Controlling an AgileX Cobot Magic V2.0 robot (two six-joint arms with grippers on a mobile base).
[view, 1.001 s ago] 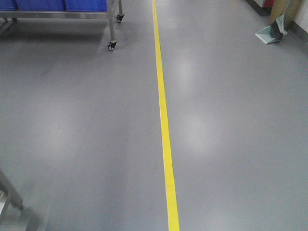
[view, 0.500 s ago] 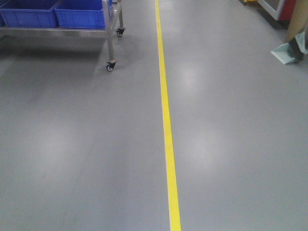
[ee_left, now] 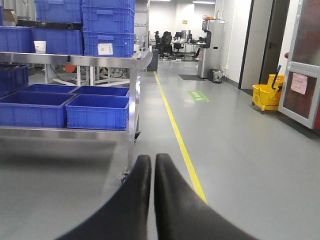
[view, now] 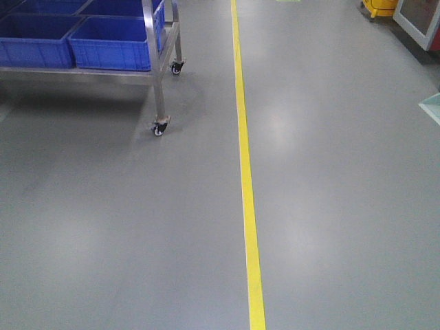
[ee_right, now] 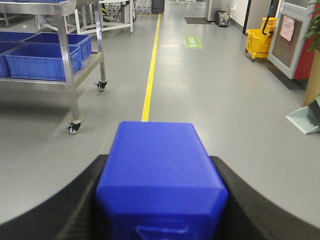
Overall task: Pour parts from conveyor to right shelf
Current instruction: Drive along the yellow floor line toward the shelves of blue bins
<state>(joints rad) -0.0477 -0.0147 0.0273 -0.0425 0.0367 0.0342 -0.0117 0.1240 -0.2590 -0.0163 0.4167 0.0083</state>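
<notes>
Currently clamps blue part [ee_right: 160, 172] inside right claw [ee_right: 161, 157]; holds left claw [ee_left: 152, 167] pressed together, empty; risks shaking part loose on any base jolt, or clipping wheeled cart [ee_left: 134, 100] ahead-left of it.

One blue block [ee_right: 160, 170], one cart [view: 159, 75], one mop bucket [ee_left: 266, 95]

Left gripper [ee_left: 152, 159]: two smooth black fingers [ee_left: 132, 197], rounded tips, widening toward base, faint sheen, soft grey highlights on upper edges. Right gripper [ee_right: 159, 158]: broad black fingers [ee_right: 80, 197], curved outer edges, matte, fine grainy texture low down.
</notes>
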